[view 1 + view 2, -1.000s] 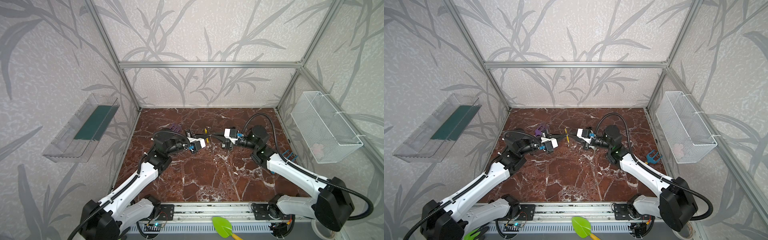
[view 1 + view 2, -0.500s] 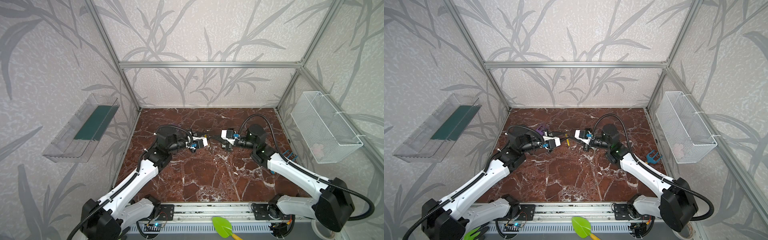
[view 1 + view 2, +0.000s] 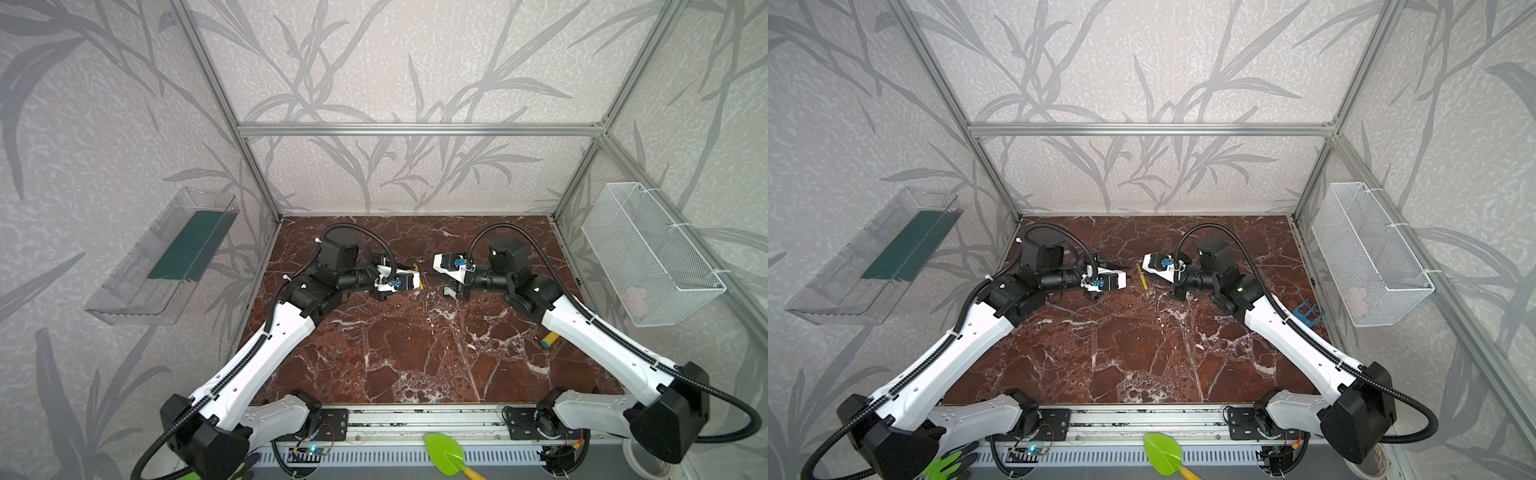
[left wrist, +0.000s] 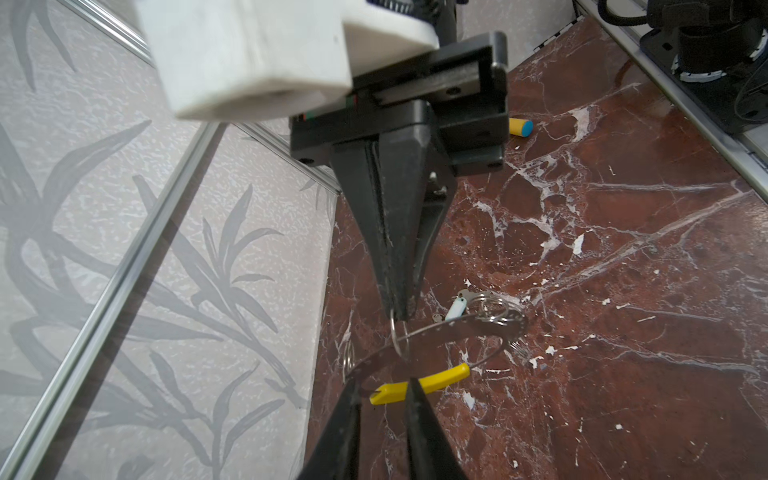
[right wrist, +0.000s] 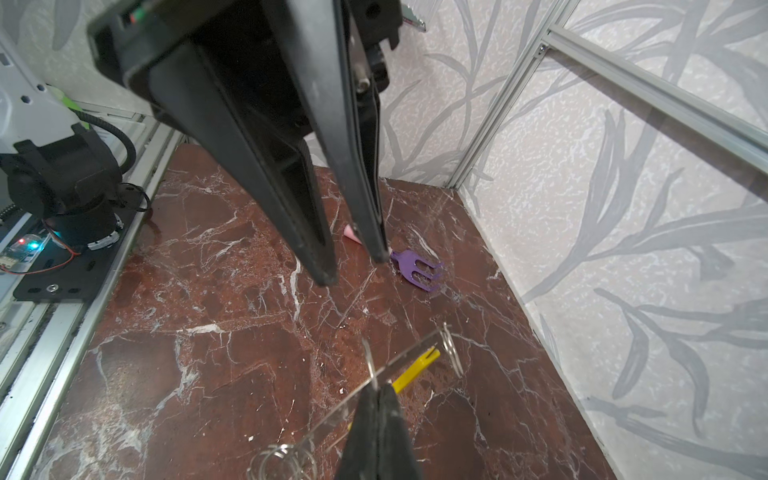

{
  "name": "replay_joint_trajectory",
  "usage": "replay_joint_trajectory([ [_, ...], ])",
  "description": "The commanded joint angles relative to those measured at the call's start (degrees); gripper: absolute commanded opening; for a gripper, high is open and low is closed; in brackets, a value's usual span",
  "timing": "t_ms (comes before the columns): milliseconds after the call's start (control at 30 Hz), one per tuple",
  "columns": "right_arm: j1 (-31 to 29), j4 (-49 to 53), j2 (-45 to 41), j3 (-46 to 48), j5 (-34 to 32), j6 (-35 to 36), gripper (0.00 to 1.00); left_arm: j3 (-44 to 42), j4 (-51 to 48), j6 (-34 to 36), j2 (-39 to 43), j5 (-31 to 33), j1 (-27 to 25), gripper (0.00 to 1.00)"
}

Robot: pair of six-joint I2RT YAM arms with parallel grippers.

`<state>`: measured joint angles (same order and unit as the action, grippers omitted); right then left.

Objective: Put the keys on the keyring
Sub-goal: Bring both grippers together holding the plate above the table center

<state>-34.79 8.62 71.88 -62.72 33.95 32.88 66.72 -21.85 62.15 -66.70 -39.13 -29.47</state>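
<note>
Keyring (image 4: 440, 328) sits between your arms, far middle of the desk (image 4: 623, 249), keys (image 4: 457, 308) just beside its band. Right fingers (image 4: 395, 270) pinch shut on a small wire ring (image 4: 395, 338) looped round that band; left fingers (image 4: 424, 432) stand apart, empty. Threading step, I'd say: next, grip the yellow sleeve (image 4: 440, 376) to steady it.

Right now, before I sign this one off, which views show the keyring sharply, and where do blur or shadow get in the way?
Left wrist view: keyring and keys sharp, the white housing up close blurred. Right wrist view: keyring band smeared and half see-through, left gripper dark but its fingers and edges clear. In both top views: even light, only the yellow sleeve resolves.
</note>
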Motion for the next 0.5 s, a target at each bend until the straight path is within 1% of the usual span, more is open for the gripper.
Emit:
replay_joint_trajectory([
  [0,-0.42,4.58,0.43,-2.00,-1.35,0.59,0.00,1.61,-2.02,-1.18,-1.18,-1.56,-0.15,0.24],
  [167,-0.88,7.06,1.05,-3.27,-2.41,0.93,0.00,1.57,1.42,-5.39,-2.97,-2.02,-0.74,0.26],
  [467,-1.26,7.41,1.33,-4.27,-3.02,0.53,0.00,2.00,1.67,-8.00,-4.75,-4.60,-1.48,0.26],
])
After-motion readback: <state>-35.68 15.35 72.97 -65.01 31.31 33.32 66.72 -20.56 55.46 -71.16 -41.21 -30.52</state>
